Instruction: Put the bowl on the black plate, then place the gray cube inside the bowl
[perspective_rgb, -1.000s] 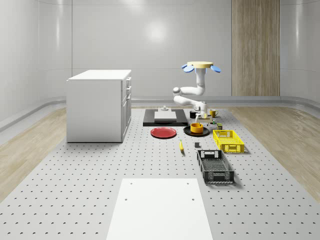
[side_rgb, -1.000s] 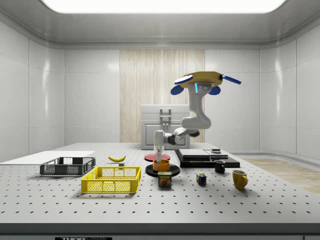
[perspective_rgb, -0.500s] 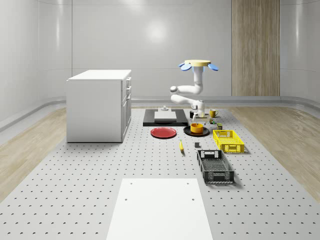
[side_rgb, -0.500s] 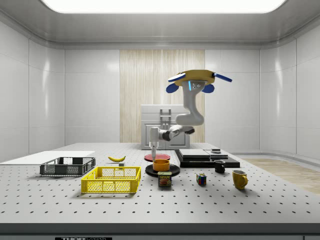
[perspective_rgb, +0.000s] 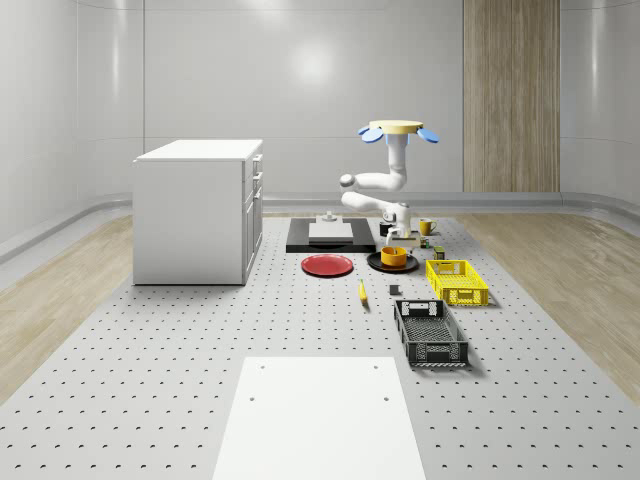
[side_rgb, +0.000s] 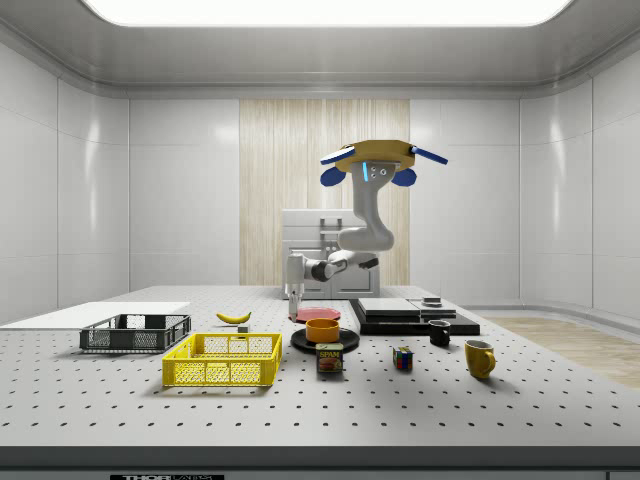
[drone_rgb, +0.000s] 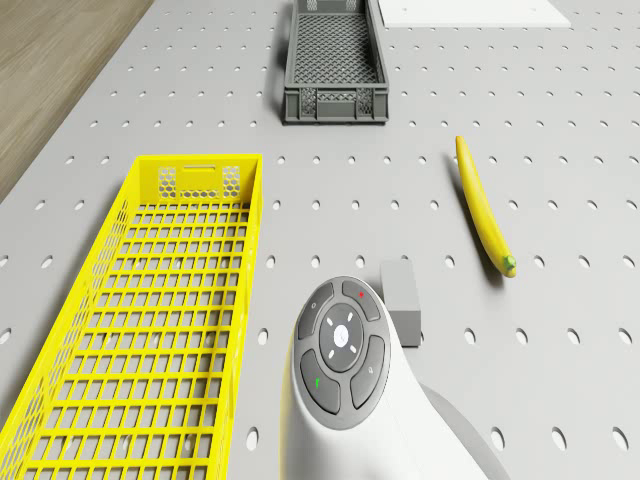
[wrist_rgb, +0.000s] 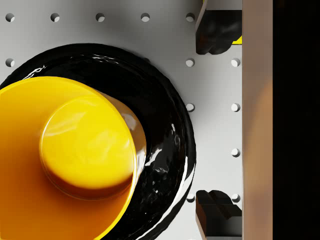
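One orange bowl (perspective_rgb: 395, 256) sits upright on one black plate (wrist_rgb: 170, 120); the gripper (wrist_rgb: 218, 120) hangs spread above, drone (side_rgb: 366, 156) hovering overhead.

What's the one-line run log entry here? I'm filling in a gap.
bowl: on black plate | gray cube: on table, untouched | pincer: open, empty, beside bowl | drone: hovering

Glossy orange-yellow bowl (wrist_rgb: 75, 155) on shiny black plate (wrist_rgb: 165, 125); flat red plate (perspective_rgb: 327, 265); yellow lattice crate (drone_rgb: 150, 310); dark grey mesh crate (drone_rgb: 335, 62); yellow banana (drone_rgb: 484, 206); small grey cube (drone_rgb: 402, 296); white-perforated grey table (drone_rgb: 560, 130).
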